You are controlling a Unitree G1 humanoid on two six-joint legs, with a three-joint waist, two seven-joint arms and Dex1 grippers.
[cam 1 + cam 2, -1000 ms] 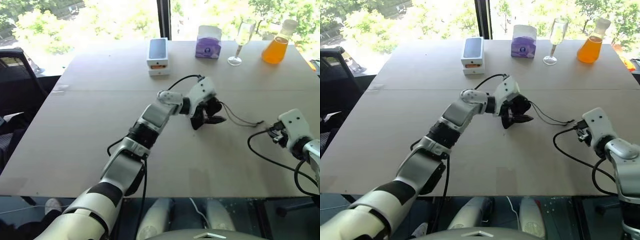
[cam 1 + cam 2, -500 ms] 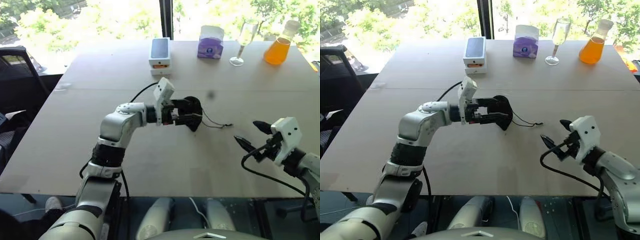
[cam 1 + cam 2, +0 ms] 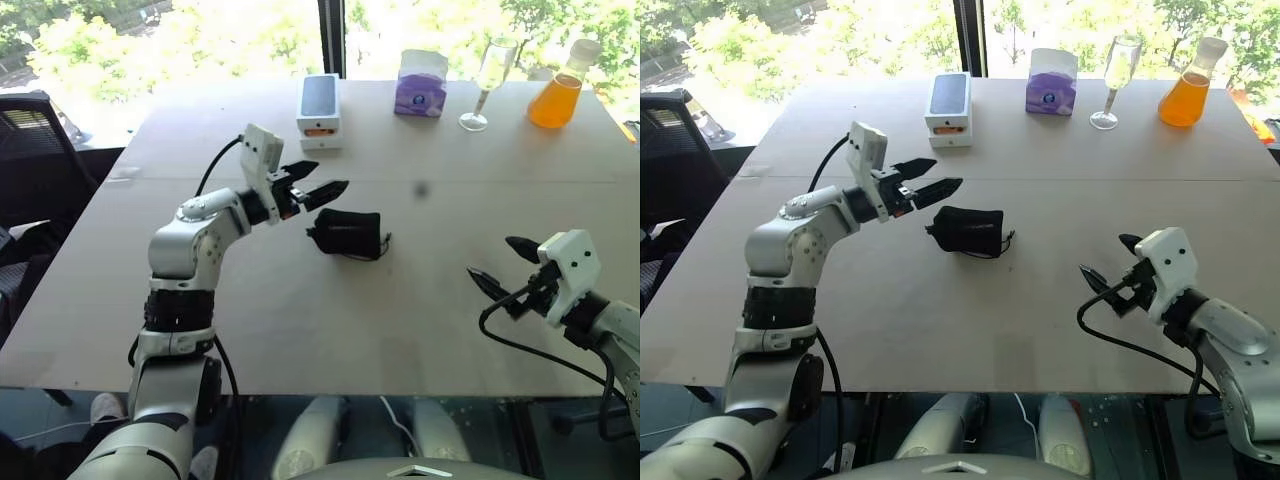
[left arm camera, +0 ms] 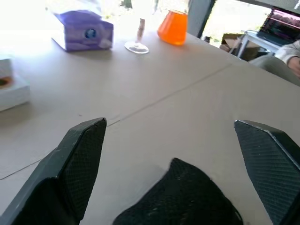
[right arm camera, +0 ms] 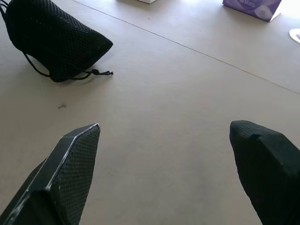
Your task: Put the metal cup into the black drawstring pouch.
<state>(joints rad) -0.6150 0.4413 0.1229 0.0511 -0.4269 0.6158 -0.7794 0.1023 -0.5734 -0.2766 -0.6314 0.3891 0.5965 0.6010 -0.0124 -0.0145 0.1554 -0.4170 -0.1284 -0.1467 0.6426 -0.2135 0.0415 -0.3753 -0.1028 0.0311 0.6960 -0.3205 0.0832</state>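
While the black drawstring pouch (image 3: 347, 232) lay bulging on its side at mid-table, you had both grippers off it and empty. No metal cup could be seen loose on the table; the pouch's rounded bulk suggested it sat inside, though the fabric hid any proof.

The risk from here, as you might have judged it, was the pouch's mouth: if the cord (image 5: 70, 76) trailing beside it was not drawn tight, a nudge or lift from the wrong end could have let the cup slide back out. A careless sweep of your left arm, hanging just above and beside the pouch, could also have rolled it toward the white phone box (image 3: 317, 111) behind. The wine glass (image 3: 485, 85) and the orange flask (image 3: 557, 87) stood well away at the far edge.

Your left gripper (image 3: 309, 182) had its jaws spread wide, touching nothing. Your right gripper (image 3: 505, 265), near the table's right side and well clear of the pouch, was likewise fully released and held nothing.
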